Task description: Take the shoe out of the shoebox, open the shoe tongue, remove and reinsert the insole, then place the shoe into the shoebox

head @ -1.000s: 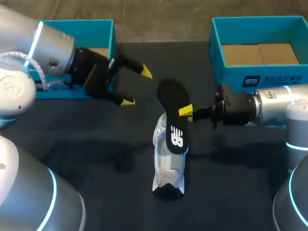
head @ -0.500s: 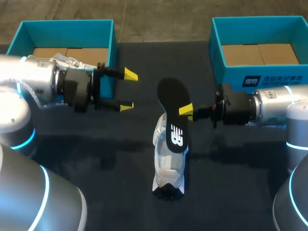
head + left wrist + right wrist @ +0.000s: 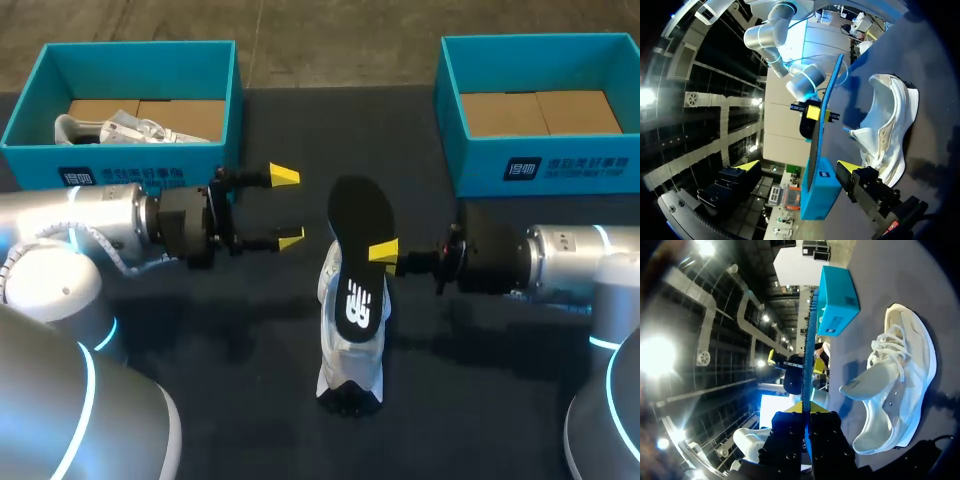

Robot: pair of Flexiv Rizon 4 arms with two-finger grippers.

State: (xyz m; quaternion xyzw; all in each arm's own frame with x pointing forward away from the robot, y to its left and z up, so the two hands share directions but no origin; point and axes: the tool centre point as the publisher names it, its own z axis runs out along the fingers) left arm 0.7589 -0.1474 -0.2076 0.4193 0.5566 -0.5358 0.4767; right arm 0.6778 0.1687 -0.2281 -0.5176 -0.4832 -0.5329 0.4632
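The right fingers (image 3: 385,252) are clamped on the black insole (image 3: 358,225), flat over the white shoe (image 3: 352,360) on the table (image 3: 200,330) — the left fingers (image 3: 291,240) are spread wide beside it, holding nothing.

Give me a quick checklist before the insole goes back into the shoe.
1. Right gripper shut on the insole: ok.
2. Left gripper open, apart from the insole: ok.
3. Shoe on the table, under the insole: ok.
4. Tongue pulled out of the opening: ok.
5. Insole lined up with the opening: cannot tell.
6. Right box free for the shoe: ok.
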